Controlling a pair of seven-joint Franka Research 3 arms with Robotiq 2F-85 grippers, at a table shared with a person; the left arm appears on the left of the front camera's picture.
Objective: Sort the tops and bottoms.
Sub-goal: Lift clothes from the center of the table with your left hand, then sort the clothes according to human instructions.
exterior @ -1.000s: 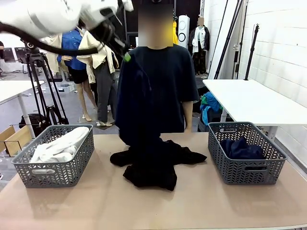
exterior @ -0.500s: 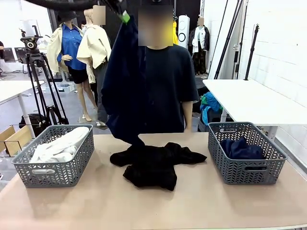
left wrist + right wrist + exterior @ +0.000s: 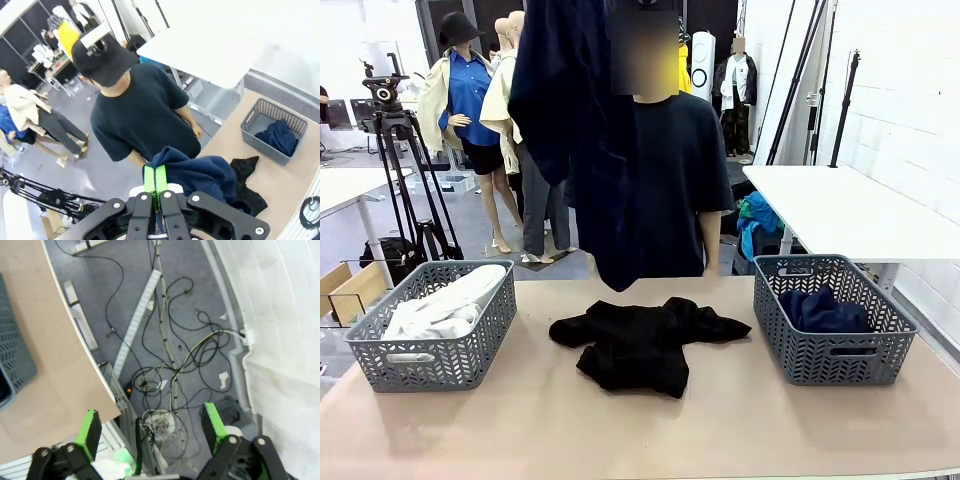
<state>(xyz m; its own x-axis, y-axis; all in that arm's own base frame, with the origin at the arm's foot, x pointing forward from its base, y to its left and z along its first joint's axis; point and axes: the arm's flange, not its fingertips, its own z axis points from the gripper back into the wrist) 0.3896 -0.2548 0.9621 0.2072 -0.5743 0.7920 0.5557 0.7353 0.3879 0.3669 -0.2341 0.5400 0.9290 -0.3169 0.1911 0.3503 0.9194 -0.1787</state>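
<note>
A long navy pair of bottoms (image 3: 580,130) hangs high above the table, its lower end clear of the top, in front of the person. In the left wrist view my left gripper (image 3: 155,181) is shut on a bunched fold of this navy cloth (image 3: 200,172). A black garment (image 3: 638,345) lies crumpled in the middle of the table. White tops (image 3: 445,305) fill the left grey basket (image 3: 430,365). Another navy garment (image 3: 825,312) lies in the right grey basket (image 3: 830,360). My right gripper (image 3: 150,432) is open with nothing in it, off the table's edge over the floor.
The person in a black T-shirt (image 3: 675,170) stands at the far side, right behind the hanging cloth. A white table (image 3: 840,205) stands at the back right. Cables (image 3: 170,350) lie on the floor below my right gripper, beside the table edge (image 3: 75,355).
The navy bottoms have been lifted higher; their lower end has come off the black garment and now hangs free. My left gripper has risen out of the top of the front view.
</note>
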